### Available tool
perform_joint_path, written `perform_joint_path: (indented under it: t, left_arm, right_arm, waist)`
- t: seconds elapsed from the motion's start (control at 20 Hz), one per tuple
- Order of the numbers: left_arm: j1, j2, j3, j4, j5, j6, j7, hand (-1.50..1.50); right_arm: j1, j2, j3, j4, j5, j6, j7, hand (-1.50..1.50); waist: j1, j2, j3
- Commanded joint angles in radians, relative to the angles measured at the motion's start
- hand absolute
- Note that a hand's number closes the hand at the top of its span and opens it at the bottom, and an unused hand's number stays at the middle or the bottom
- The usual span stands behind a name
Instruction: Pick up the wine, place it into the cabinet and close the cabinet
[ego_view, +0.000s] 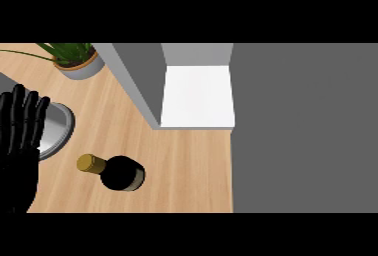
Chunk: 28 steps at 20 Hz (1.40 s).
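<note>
A dark wine bottle (120, 173) with a gold cap stands upright on the wooden counter (184, 165), seen from above, near the front edge. Behind it the grey cabinet (140, 75) stands open, showing a white inner shelf (196, 95); its open door runs diagonally along the left side. My left hand (20, 135) rests open at the left edge with its fingers up, well to the left of the bottle and not touching it. My right hand does not show.
A round metal bowl (57, 129) lies at the left, partly behind my left hand. A potted green plant (77, 61) stands at the back left. The counter ends at the right, where a flat grey floor (303, 130) begins.
</note>
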Motion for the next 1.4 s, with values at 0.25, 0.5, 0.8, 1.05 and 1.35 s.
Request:
perform_joint_path:
  t: [0.25, 0.5, 0.8, 1.05, 1.35]
  left_arm:
    - [0.149, -0.096, -0.423, -0.161, -0.298, 0.195, 0.037, -1.50]
    - [0.164, -0.097, -0.582, -0.040, -0.037, 0.353, 0.041, -1.50]
    - [0.088, -0.098, -0.812, -0.172, -0.242, 0.544, 0.237, -1.50]
    - [-0.054, -0.098, -0.893, -0.108, -0.322, 0.697, 0.343, -1.50]
    - [-0.020, -0.095, -0.958, -0.188, -0.433, 0.723, 0.424, -1.50]
  right_arm:
    - [0.177, 0.036, 0.105, -0.143, 0.029, 0.034, -0.012, -1.50]
    - [0.185, -0.057, 0.125, -0.226, -0.164, 0.166, 0.184, -1.50]
    - [0.210, -0.081, 0.085, -0.328, -0.216, 0.178, 0.260, -1.50]
    - [0.109, -0.094, 0.080, -0.410, -0.230, 0.126, 0.431, -1.50]
    - [0.093, -0.085, 0.070, -0.408, -0.234, 0.114, 0.441, -1.50]
  waist:
    - [-0.007, -0.020, -0.017]
    - [-0.017, -0.019, -0.019]
    - [-0.009, -0.018, -0.017]
    - [-0.008, -0.015, -0.018]
    - [-0.007, -0.018, -0.017]
